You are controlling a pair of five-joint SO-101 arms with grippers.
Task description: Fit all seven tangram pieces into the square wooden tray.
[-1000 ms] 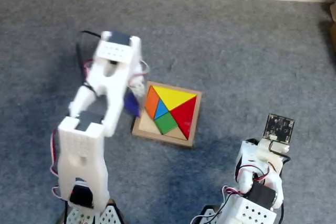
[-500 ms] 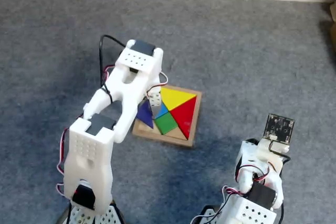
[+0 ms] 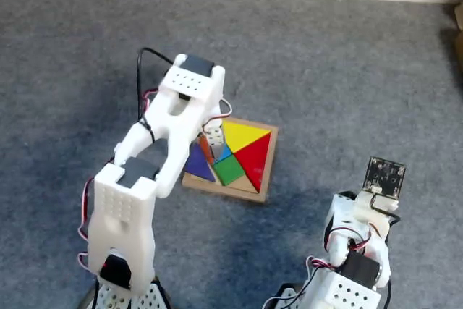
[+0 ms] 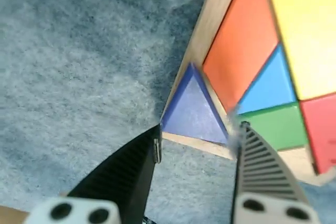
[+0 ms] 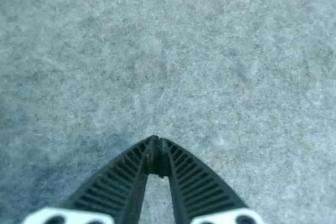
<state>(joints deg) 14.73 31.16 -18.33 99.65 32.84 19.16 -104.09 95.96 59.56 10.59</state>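
In the high view the square wooden tray (image 3: 268, 170) lies at the centre of the frame on grey carpet (image 3: 347, 63). The left arm reaches over its left side.

In the left wrist view we see the left gripper (image 4: 198, 139) open around a purple triangle (image 4: 193, 109), one fingertip at each corner of the triangle's lower edge. The triangle sits across the tray's rim (image 4: 209, 22), within the tray's outer edge, and a strip of bare wood parts it from the orange piece (image 4: 241, 40).

Inside the tray a yellow triangle (image 3: 242, 135), a red triangle (image 3: 255, 157), a small blue triangle (image 3: 223, 153) and a green piece (image 3: 229, 171) fit together. We see bare wood (image 4: 294, 157) below the green piece.

The right gripper (image 5: 157, 158) hangs over bare carpet with its jaws closed on nothing. Its arm (image 3: 358, 247) sits at the lower right, well apart from the tray.
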